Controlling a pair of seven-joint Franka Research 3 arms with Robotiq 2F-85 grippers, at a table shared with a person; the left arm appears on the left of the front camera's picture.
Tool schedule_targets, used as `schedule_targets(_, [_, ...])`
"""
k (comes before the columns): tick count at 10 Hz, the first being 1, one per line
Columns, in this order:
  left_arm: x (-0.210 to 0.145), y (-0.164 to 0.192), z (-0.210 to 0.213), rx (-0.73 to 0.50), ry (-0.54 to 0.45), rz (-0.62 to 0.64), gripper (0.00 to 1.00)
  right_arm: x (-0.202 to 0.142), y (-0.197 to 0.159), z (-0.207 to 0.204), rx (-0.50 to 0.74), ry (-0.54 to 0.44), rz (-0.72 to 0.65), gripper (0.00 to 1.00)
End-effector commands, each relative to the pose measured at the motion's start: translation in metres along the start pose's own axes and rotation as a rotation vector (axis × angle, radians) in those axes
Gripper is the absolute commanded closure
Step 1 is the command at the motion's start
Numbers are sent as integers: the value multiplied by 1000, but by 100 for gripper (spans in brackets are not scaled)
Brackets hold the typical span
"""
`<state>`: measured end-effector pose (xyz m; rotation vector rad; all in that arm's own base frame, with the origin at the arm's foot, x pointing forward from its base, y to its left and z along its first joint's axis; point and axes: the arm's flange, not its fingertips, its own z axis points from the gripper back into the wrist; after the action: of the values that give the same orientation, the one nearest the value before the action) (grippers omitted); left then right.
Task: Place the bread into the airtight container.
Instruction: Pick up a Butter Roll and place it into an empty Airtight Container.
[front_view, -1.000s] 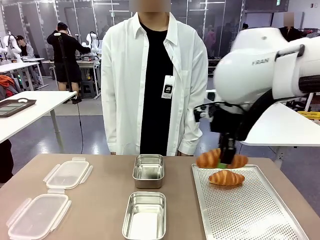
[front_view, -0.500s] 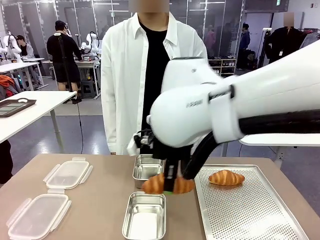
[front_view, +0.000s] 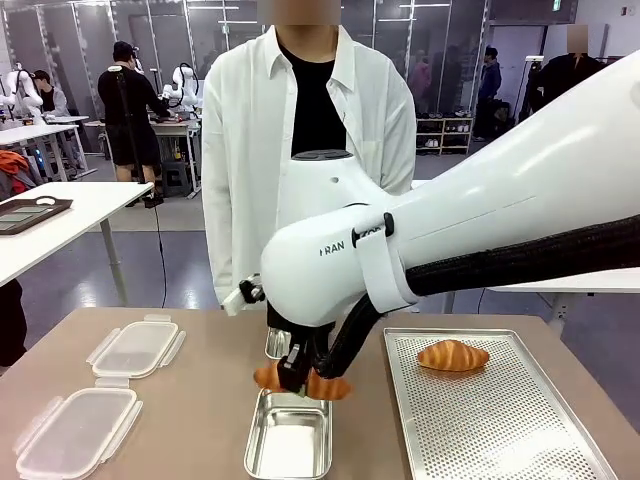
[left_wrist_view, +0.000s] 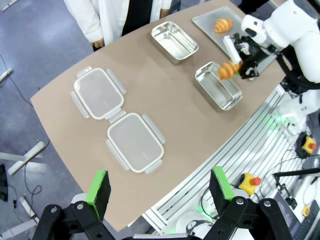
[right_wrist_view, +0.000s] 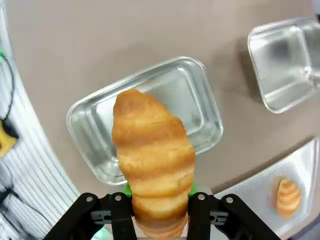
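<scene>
Right gripper pinches a croissant just above the near container, not yet released. A second croissant lies on the tray. Left gripper has its fingers spread, empty.

From the front, the right arm hides most of the far steel container, and the right tool covers the middle of the held croissant.

Looks like a robotics lab in an open hall: white desks in rows on a grey floor, glass partitions behind, people standing at workstations, a red emergency-stop button beside the rig.
</scene>
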<state>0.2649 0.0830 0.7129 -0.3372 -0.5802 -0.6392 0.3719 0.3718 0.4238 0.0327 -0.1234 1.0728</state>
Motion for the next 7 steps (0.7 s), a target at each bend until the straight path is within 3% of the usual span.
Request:
schedule_targets(1, [1,0,2,-5,1,-17,0,-3,-2,-5,-98,8,-337,64])
schedule_targets(5, [1,0,2,-5,1,-17,0,5,1,-22,-35,26,-787,64])
schedule_targets(7, [1,0,2,-5,1,-17,0,12,9,-32,-49,92,-1015,64])
